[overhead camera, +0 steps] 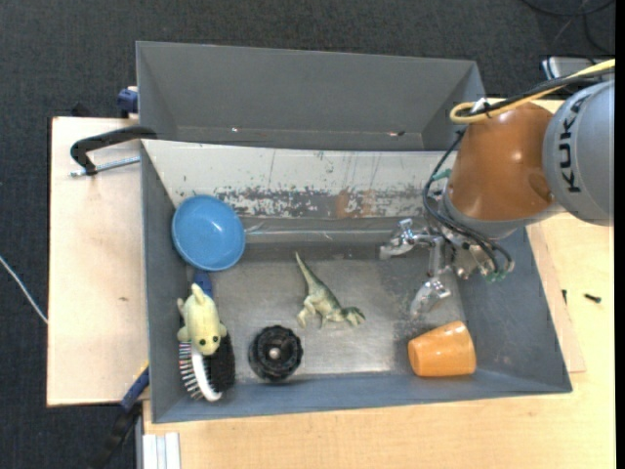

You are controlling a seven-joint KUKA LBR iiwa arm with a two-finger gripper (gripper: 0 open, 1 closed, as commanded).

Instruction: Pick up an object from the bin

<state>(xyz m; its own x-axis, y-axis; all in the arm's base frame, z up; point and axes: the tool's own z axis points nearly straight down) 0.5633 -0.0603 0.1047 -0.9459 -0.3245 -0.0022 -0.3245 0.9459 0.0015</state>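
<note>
The gripper [412, 272] hangs open and empty; the orange cup [441, 350], lying just beside it, may roll away if nudged off-centre.

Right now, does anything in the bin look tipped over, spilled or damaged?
The orange cup lies on its side at the front right of the bin, just below the tool. The back wall is scuffed and stained. Nothing looks spilled or broken.
</note>
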